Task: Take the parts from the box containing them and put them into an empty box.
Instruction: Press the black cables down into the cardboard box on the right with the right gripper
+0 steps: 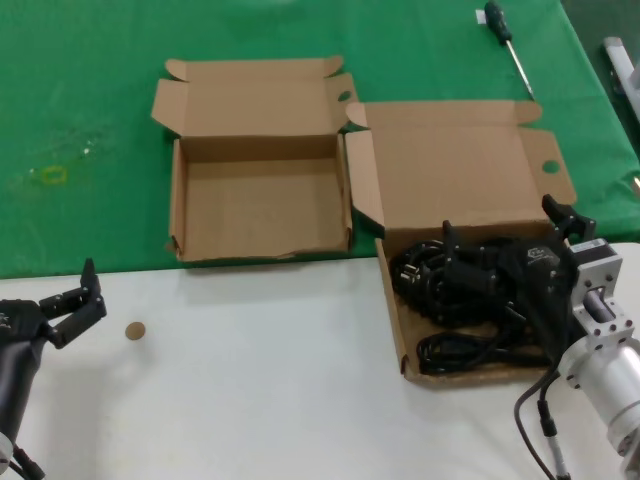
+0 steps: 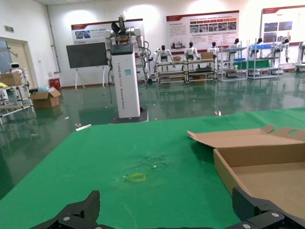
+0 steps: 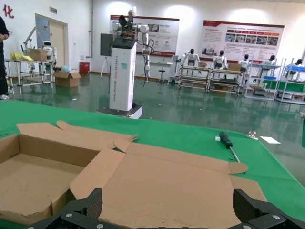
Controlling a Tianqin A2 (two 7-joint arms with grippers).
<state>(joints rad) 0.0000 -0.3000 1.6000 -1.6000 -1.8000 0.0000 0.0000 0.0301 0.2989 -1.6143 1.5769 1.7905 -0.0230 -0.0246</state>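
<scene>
The right gripper (image 1: 510, 240) hangs low over the box with cords (image 1: 460, 170), its fingers spread wide, holding nothing. The black cords (image 1: 450, 300) lie in a tangle inside this box (partly hidden by the arm). The empty box (image 1: 262, 205) stands just beside it. The left gripper (image 1: 78, 300) waits open over the white table (image 1: 250, 380).

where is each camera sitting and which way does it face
Head: looks down on the empty box, cords box, left gripper and right gripper.
Left wrist: faces the hall, fingertips low in frame.
Right wrist: same direction; fingertips, screwdriver.
All three share the empty box.
</scene>
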